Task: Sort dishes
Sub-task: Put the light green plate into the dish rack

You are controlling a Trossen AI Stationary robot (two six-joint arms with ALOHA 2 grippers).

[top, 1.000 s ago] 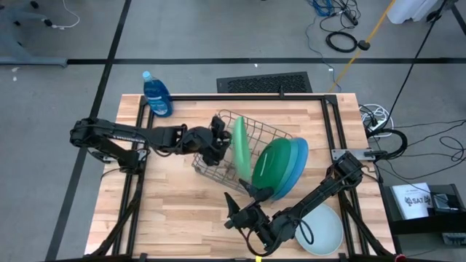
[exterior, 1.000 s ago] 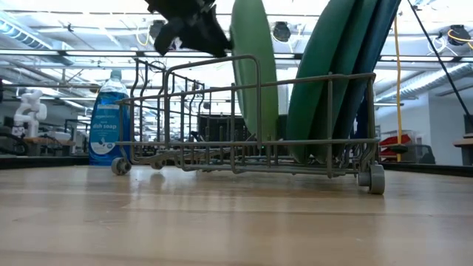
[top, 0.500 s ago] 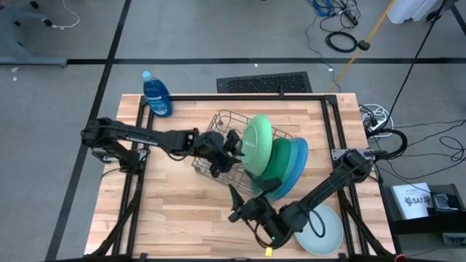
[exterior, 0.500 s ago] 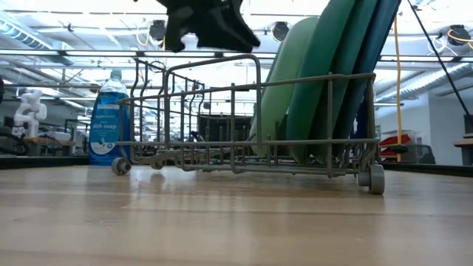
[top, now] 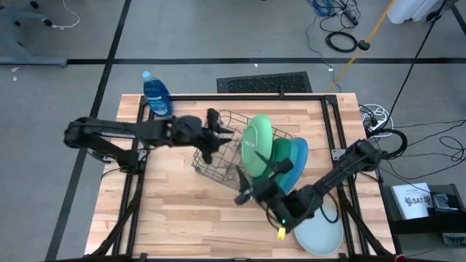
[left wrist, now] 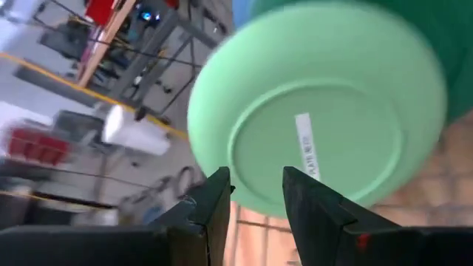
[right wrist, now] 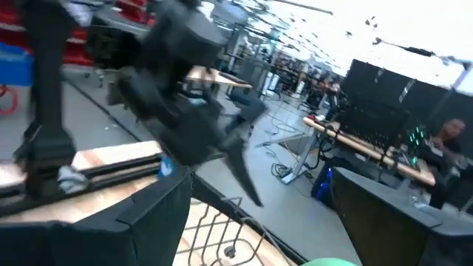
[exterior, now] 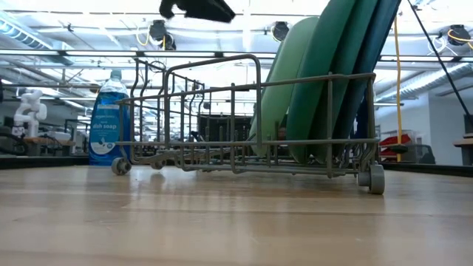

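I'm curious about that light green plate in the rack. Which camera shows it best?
The left wrist view: the light green plate fills it, underside and label visible. The high view shows it leaning on the other plates; the low view shows it edge-on; the right wrist view barely catches it.

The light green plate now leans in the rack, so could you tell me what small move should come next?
Probably draw the left pincer clear: the light green plate rests against the dark green plate in the rack, and nothing sits between its fingers.
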